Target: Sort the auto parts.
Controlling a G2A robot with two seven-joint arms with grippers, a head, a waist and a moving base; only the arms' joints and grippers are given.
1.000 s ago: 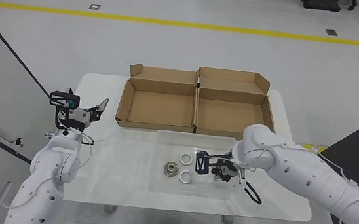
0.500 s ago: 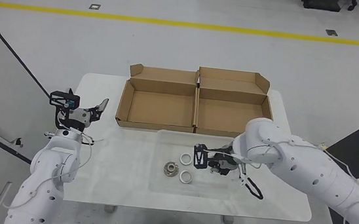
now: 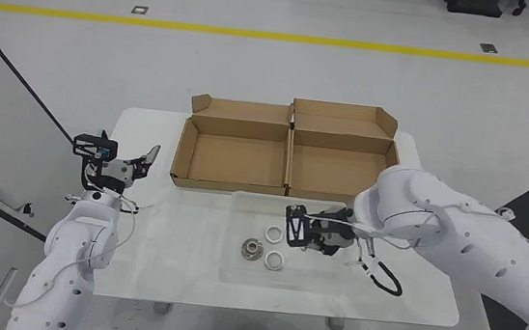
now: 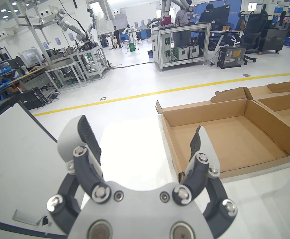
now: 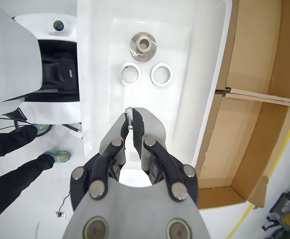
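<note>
Pinches a bolt [image 5: 129, 120] tight in the right gripper [image 5: 131, 113], over the white tray [image 5: 95, 68]. Has a flange [image 5: 143, 46] and two rings [image 5: 130, 74] lying there at eight o'clock of the bolt. Holds the left gripper [image 4: 141, 123] spread wide, empty, at nine o'clock of the boxes [image 4: 226, 135].

White table [image 3: 154, 246], flat top, carrying three things.
Two open cardboard boxes [image 3: 231, 162] touching side by side along far edge; shallow white tray [image 3: 316, 279] just before them.
</note>
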